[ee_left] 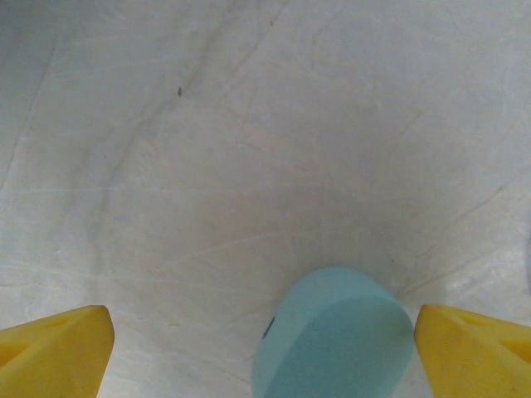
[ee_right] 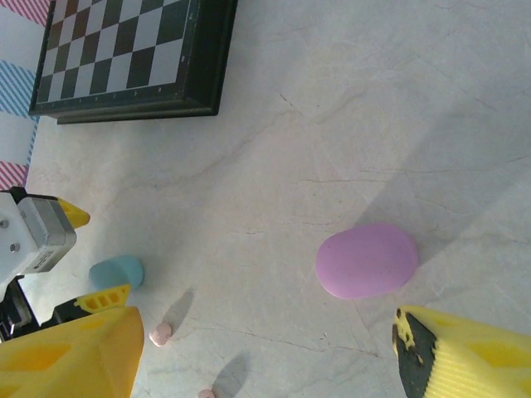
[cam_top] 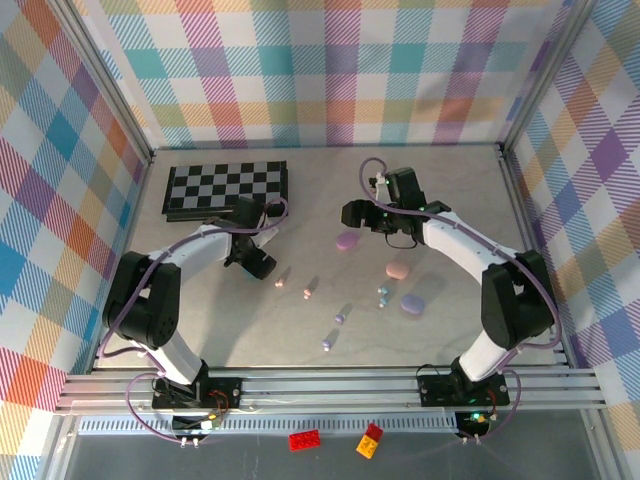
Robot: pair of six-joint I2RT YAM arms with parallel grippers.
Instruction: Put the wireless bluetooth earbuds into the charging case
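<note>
A light blue charging case (ee_left: 332, 344) lies on the table between the yellow fingers of my left gripper (ee_left: 261, 323). The jaws stand wide open, and the case sits close against the right finger (ee_left: 473, 348). My right gripper (ee_right: 265, 332) hangs open above the table with nothing between its fingers, and a closed purple case (ee_right: 367, 259) lies just ahead of its right finger. In the top view, tiny earbuds are scattered over the table's middle: pink ones (cam_top: 279, 280), purple ones (cam_top: 340, 318) and blue ones (cam_top: 382, 296). A pink earbud (ee_right: 160, 333) shows near the blue case (ee_right: 116, 271).
A chessboard (cam_top: 226, 188) lies at the back left. A pink case (cam_top: 397, 269) and another purple case (cam_top: 412, 303) sit at the middle right. Red and yellow toy bricks (cam_top: 340, 440) lie in front of the arm bases. Checkered walls enclose the table.
</note>
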